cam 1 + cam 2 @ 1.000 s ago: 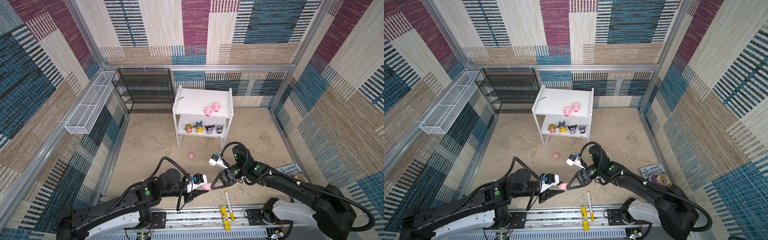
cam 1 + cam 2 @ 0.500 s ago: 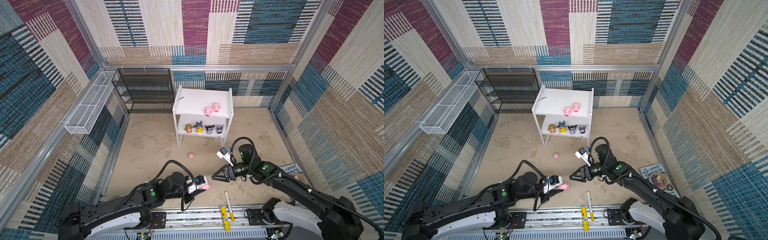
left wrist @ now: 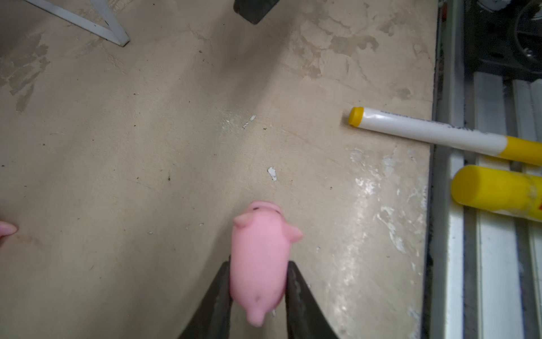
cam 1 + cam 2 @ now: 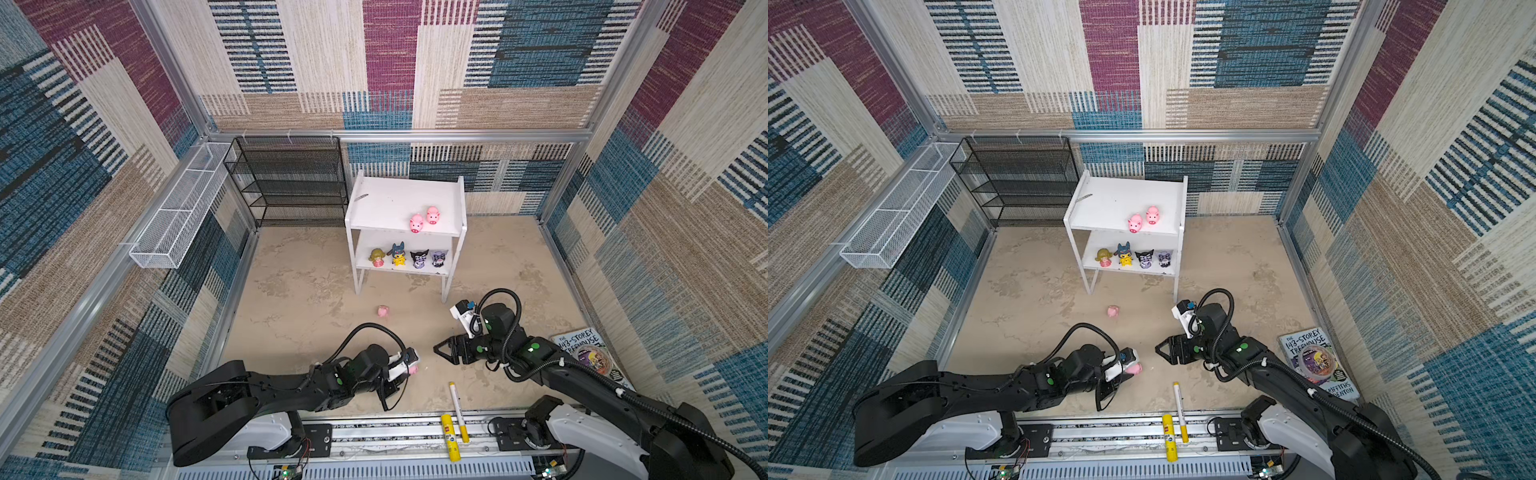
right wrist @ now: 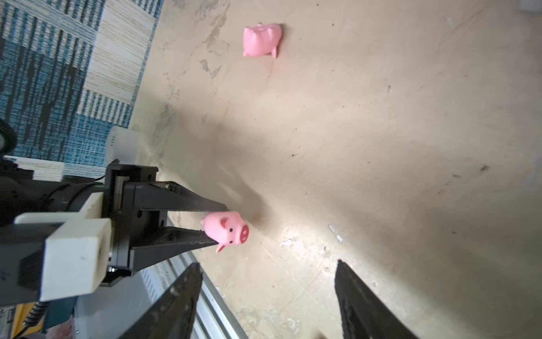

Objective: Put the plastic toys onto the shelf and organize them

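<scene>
One pink pig (image 3: 258, 249) passed across within the last second: pinched by its rear half in the nearly closed left gripper (image 5: 220, 225), snout outward, low over the floor (image 4: 299, 291) at the front, and released by the right gripper (image 5: 268, 266), now spread wide, empty and drawn back just beside. Leaves a second pig (image 4: 382, 311) lying on the floor before the shelf (image 4: 386, 199), apart from both arms. Makes six toys shelved already, two pigs (image 4: 417, 223) on top and four figures (image 4: 398, 254) in a row below, so likely calls next for carrying this pig up beside that pair.
</scene>
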You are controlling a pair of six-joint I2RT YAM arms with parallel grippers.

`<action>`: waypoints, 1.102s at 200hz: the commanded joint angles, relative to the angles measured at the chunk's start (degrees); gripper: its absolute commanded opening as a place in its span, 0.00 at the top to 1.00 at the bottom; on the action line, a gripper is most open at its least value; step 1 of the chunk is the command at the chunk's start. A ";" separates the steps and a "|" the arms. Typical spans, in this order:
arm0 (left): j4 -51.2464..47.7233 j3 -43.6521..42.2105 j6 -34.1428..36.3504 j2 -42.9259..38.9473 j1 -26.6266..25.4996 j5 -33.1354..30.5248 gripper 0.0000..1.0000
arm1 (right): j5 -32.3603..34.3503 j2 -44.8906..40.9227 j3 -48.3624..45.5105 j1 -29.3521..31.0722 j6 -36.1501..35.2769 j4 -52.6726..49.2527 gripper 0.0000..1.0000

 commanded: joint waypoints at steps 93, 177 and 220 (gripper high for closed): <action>7.81 2.58 -1.60 7.75 5.21 3.41 0.41 | -0.77 17.13 -1.00 0.85 -4.94 24.16 0.81; -20.43 5.15 -17.81 -16.33 5.43 -4.84 0.21 | -5.56 32.92 3.47 6.32 -9.71 28.70 0.89; -32.33 5.54 -24.47 -28.92 5.33 -7.45 0.18 | -5.40 32.78 1.19 8.49 -9.88 28.27 0.89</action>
